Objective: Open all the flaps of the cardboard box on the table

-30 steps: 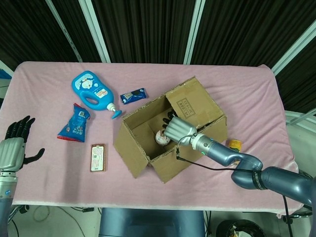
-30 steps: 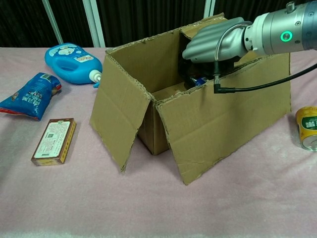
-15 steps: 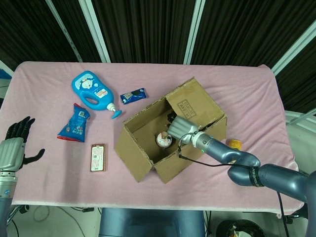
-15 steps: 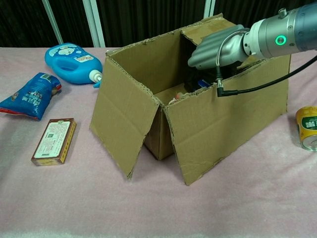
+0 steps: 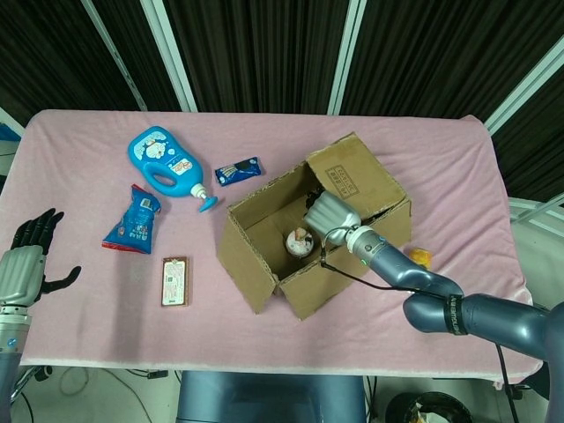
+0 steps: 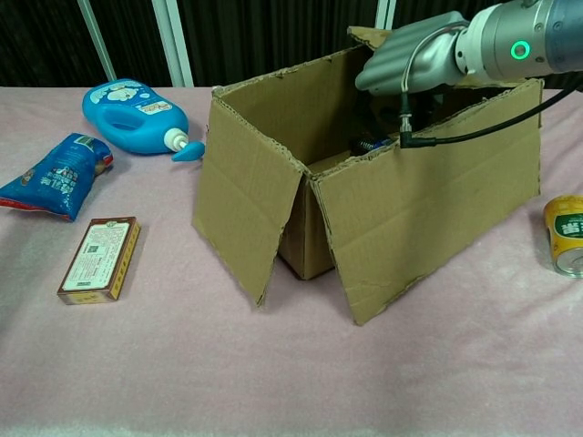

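Reaching into the cardboard box (image 5: 304,238), the right hand (image 5: 329,214) (finger state hidden) should push the far flap (image 5: 357,176) outward, away from the box.

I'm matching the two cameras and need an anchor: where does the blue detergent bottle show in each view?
Head view: the blue detergent bottle lies upper left on the pink tablecloth, left of the cardboard box.
Chest view: the bottle sits at the far upper left, left of the box's hanging side flap.
Shared landmark: the blue snack bag just beside it in both.
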Robot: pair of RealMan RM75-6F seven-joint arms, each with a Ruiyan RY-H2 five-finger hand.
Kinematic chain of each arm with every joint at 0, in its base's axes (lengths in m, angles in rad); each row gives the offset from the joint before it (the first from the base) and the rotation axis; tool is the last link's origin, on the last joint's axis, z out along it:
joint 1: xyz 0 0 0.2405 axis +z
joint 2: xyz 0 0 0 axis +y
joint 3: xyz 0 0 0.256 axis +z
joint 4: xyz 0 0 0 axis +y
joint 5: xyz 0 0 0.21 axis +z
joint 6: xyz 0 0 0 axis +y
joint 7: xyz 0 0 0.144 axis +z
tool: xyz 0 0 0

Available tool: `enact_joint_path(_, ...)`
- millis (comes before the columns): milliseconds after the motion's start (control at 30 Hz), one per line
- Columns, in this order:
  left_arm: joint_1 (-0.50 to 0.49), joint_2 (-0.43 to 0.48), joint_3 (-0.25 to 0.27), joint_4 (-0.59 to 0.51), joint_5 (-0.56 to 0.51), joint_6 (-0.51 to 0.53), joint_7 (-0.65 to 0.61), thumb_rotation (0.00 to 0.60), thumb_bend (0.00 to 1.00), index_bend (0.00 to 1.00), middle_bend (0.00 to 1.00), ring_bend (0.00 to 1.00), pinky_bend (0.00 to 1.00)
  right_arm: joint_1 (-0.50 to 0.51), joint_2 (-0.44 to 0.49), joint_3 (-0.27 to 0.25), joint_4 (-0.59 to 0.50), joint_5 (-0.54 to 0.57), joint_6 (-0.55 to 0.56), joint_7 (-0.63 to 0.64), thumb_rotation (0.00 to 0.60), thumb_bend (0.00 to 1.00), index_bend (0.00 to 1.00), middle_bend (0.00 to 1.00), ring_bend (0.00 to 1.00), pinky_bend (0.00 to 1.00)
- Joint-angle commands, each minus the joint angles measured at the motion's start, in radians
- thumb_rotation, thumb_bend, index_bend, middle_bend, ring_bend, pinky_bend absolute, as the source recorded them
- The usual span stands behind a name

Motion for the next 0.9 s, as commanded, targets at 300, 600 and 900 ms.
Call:
enact_joint_path(300, 0.007, 0.004, -0.008, -0.003, 0.007, -0.012, -0.006, 0.6, 0.24, 0.0, 0.0, 0.0, 0.02, 0.033, 0.074, -0.04, -0.163, 0.186, 0.169, -0.193, 0.6, 0.8, 0.47, 0.34, 0.19, 0.21)
enact_joint_path(600, 0.013, 0.008, -0.011, -0.01, 0.016, -0.022, -0.002, 0.6, 0.24, 0.0, 0.0, 0.0, 0.02, 0.032, 0.114, -0.045, -0.227, 0.28, 0.281, -0.254, 0.6, 0.74, 0.47, 0.34, 0.19, 0.21)
enact_joint_path(900, 0.02, 0.012, -0.019, -0.017, 0.017, -0.033, 0.009, 0.6, 0.24, 0.0, 0.0, 0.0, 0.02, 0.033, 0.141, -0.046, -0.231, 0.343, 0.319, -0.266, 0.6, 0.65, 0.43, 0.3, 0.17, 0.21)
